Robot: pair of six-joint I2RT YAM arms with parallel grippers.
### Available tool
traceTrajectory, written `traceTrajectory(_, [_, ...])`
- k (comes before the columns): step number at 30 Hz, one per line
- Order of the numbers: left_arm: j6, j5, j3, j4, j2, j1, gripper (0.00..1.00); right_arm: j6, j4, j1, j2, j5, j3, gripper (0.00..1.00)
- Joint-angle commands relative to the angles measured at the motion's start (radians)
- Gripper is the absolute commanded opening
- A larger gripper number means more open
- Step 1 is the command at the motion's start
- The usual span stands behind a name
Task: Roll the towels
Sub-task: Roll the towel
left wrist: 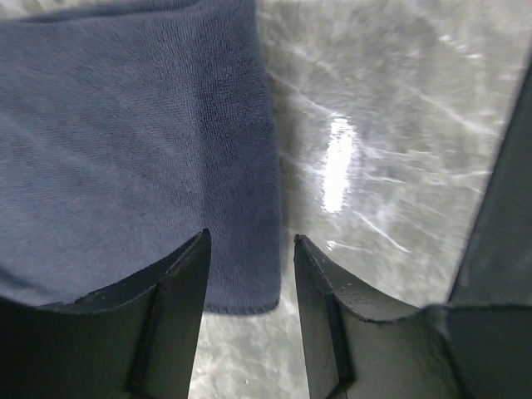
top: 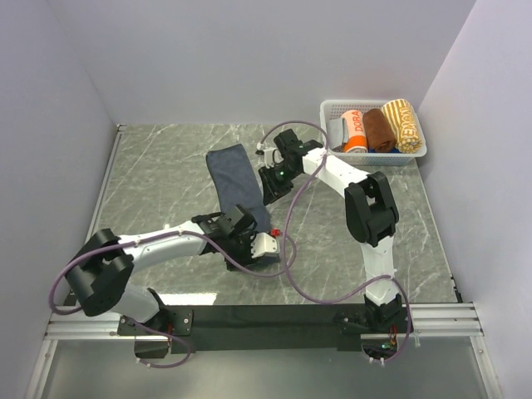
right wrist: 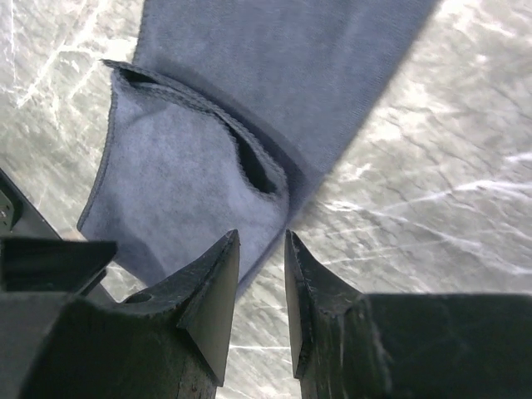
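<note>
While my left gripper (left wrist: 249,281) stands half spread over a corner of the navy towel (left wrist: 125,150), pinching nothing, my right gripper (right wrist: 259,278) is parted narrowly at a folded-over flap of it. The towel lies slantwise on the marble desk (top: 158,166), between both arms; a white basket (top: 332,108) sits back right.

We see a grey marbled tabletop (top: 158,166). A dark navy towel (top: 230,172) lies on it near the middle, a long strip running from far toward near. A white lattice basket (top: 349,102) occupies the far right corner.
</note>
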Motion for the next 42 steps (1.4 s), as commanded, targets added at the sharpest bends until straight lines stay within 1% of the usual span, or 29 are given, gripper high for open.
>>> traceTrajectory(1, [-0.008, -0.058, -0.012, 0.082, 0.029, -0.022, 0.50, 0.015, -0.007, -0.042, -0.023, -0.028, -0.010, 0.36])
traceTrajectory(4, [0.000, -0.066, -0.026, 0.102, 0.059, -0.030, 0.51, 0.012, -0.017, -0.061, -0.025, -0.018, -0.007, 0.36])
traceTrajectory(9, [0.006, -0.082, -0.043, 0.122, 0.096, -0.039, 0.49, 0.017, -0.015, -0.087, -0.022, -0.024, -0.016, 0.36])
traceTrajectory(11, [0.007, -0.082, -0.044, 0.121, 0.116, -0.038, 0.38, 0.015, -0.018, -0.093, -0.020, -0.024, -0.014, 0.36])
traceTrajectory(12, [0.007, -0.078, -0.041, 0.107, 0.119, -0.038, 0.31, 0.014, -0.017, -0.096, -0.020, -0.023, -0.016, 0.36])
traceTrajectory(13, [0.009, -0.071, -0.030, 0.098, 0.113, -0.038, 0.17, 0.014, -0.018, -0.098, -0.023, -0.026, -0.014, 0.36])
traceTrajectory(16, [0.000, -0.010, 0.000, 0.043, 0.074, -0.036, 0.00, 0.012, -0.021, -0.099, -0.026, -0.031, -0.016, 0.36])
traceTrajectory(18, [-0.010, 0.052, 0.031, -0.002, 0.066, -0.033, 0.00, 0.009, -0.021, -0.102, -0.032, -0.031, -0.011, 0.36])
traceTrajectory(19, [-0.014, 0.079, 0.067, -0.051, 0.066, -0.021, 0.00, 0.008, -0.023, -0.101, -0.035, -0.031, -0.011, 0.36])
traceTrajectory(20, [-0.020, 0.131, 0.086, -0.068, 0.069, -0.007, 0.00, 0.006, -0.024, -0.101, -0.034, -0.031, -0.007, 0.36])
traceTrajectory(23, [-0.022, 0.216, 0.164, -0.154, 0.102, 0.075, 0.00, 0.002, -0.030, -0.104, -0.034, -0.046, 0.007, 0.37])
traceTrajectory(24, [-0.014, 0.272, 0.208, -0.178, 0.133, 0.100, 0.00, 0.000, -0.036, -0.107, -0.034, -0.052, 0.012, 0.41])
traceTrajectory(25, [-0.005, 0.288, 0.232, -0.197, 0.147, 0.149, 0.00, -0.005, -0.039, -0.107, -0.031, -0.060, 0.016, 0.43])
traceTrajectory(27, [0.004, 0.342, 0.275, -0.244, 0.177, 0.204, 0.00, -0.015, -0.047, -0.108, -0.031, -0.073, 0.025, 0.49])
traceTrajectory(28, [0.013, 0.352, 0.316, -0.257, 0.205, 0.253, 0.00, -0.017, -0.047, -0.110, -0.032, -0.075, 0.030, 0.53])
traceTrajectory(30, [0.024, 0.356, 0.374, -0.280, 0.252, 0.292, 0.00, -0.021, -0.052, -0.110, -0.032, -0.077, 0.038, 0.55])
traceTrajectory(34, [0.038, 0.368, 0.465, -0.295, 0.332, 0.382, 0.01, -0.028, -0.070, -0.111, -0.023, -0.071, 0.059, 0.56])
traceTrajectory(38, [0.041, 0.360, 0.533, -0.295, 0.408, 0.433, 0.01, -0.037, -0.086, -0.116, -0.025, -0.070, 0.071, 0.56])
traceTrajectory(40, [0.044, 0.353, 0.556, -0.292, 0.443, 0.451, 0.04, -0.038, -0.087, -0.114, -0.031, -0.083, 0.068, 0.56])
traceTrajectory(42, [0.035, 0.354, 0.563, -0.280, 0.470, 0.465, 0.04, -0.035, -0.083, -0.116, -0.041, -0.103, 0.062, 0.56])
